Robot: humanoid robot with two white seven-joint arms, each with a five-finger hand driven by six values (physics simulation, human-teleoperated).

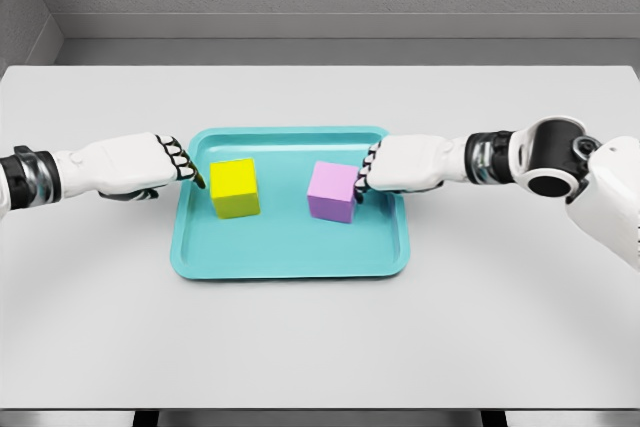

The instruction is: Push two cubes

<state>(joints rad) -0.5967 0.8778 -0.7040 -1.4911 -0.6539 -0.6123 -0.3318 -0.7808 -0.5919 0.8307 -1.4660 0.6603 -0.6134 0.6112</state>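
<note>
A yellow cube sits in the left half of a teal tray. A lilac cube sits in the tray's right half, about a cube's width from the yellow one. My left hand comes in over the tray's left rim with its fingers curled, fingertips just left of the yellow cube and close to touching it. My right hand reaches in from the right, fingers curled too, knuckles pressed against the lilac cube's right face. Neither hand holds anything.
The tray lies in the middle of a white table. A grey wall runs behind the table's far edge.
</note>
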